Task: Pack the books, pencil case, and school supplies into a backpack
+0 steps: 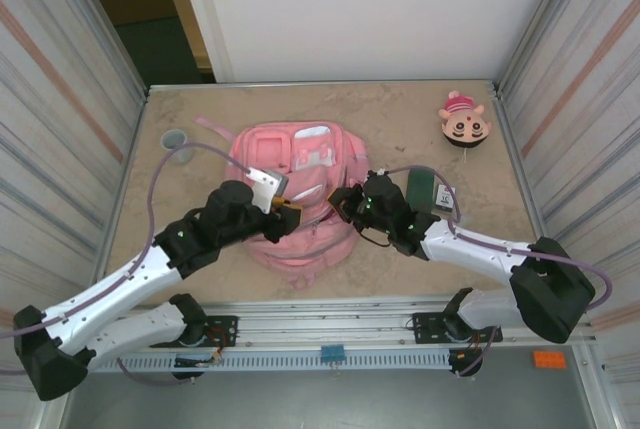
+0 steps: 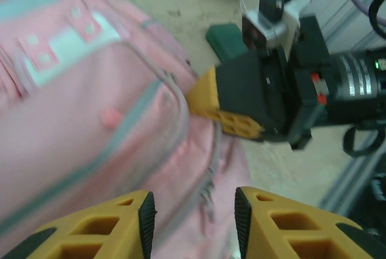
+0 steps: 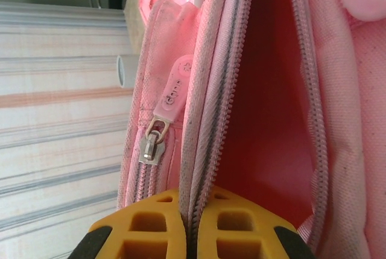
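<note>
Beige stone-look surface (image 1: 400, 119) boxed in by ribbed metal panels, white board behind. Flat near the middle, front pockets up: the pink backpack (image 1: 262, 149), biggest thing here, near edge toward both arms. From the right wrist, main zip parted, pink lining visible inside the gap. One lip of that opening clamped tight in the right fingers (image 2: 202, 103), zip tape pinched thin between them. Just beside those, the left fingers (image 1: 288, 212), spread apart with nothing held, hovering over fabric and zip line. Dark green pencil case (image 1: 422, 189) out on the surface, just right of the backpack, partly hidden behind the right arm.

Likely trouble, heaviest first:
- Soft bag dragged or lifted whole instead of opened, with only one lip held and nothing pinning the body down.
- Thin pinch on slick zip tape: easy to lose under a hard pull, with a collapsed mouth as the result.
- Two sets of fingers very near each other, so little room for closing the left pair without a knock.
- Pencil case shoved aside by a sweep of the right arm.
- Small zip pull (image 3: 170, 93) dangling beside the pinch, apt to snag.
</note>
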Available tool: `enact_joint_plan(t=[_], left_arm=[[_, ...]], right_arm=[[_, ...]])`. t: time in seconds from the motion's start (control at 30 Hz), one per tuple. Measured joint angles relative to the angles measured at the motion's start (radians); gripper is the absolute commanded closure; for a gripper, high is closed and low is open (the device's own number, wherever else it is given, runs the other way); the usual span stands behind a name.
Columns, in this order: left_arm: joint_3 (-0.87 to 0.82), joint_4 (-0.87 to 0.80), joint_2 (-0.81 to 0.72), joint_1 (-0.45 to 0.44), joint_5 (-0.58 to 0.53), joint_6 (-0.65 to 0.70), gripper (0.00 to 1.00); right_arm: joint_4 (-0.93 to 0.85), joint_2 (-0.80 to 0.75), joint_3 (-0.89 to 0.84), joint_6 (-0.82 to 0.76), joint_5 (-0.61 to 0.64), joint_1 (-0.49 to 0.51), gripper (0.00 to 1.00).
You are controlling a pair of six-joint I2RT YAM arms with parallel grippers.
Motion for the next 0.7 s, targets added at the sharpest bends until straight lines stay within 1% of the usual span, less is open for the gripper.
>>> enact_joint_plan(t=[0.07, 0.13, 0.2, 0.37, 0.57, 0.7], left_arm=[[0.000, -0.045, 0.018, -0.072, -0.048, -0.089, 0.52], [0.000, -0.074, 0.050, -0.121, -0.083, -0.145, 0.49], [0.000, -0.096, 0.090, -0.146, -0.104, -0.187, 0.47], [0.013, -0.128, 0.183, -0.150, -0.126, -0.245, 0.48], [0.026, -0.120, 0.229, -0.153, -0.121, -0.283, 0.51], [0.026, -0.103, 0.253, -0.154, -0.114, -0.307, 0.52]], right_arm=[[-0.016, -0.003, 0.008, -0.013, 0.005, 0.005, 1.00], [-0.029, -0.006, 0.011, -0.021, 0.007, 0.006, 1.00], [-0.035, -0.007, 0.013, -0.031, 0.008, 0.008, 1.00], [-0.047, -0.007, 0.020, -0.037, 0.011, 0.011, 1.00], [-0.054, -0.007, 0.028, -0.038, 0.025, 0.027, 1.00], [-0.055, -0.007, 0.028, -0.038, 0.032, 0.032, 1.00]])
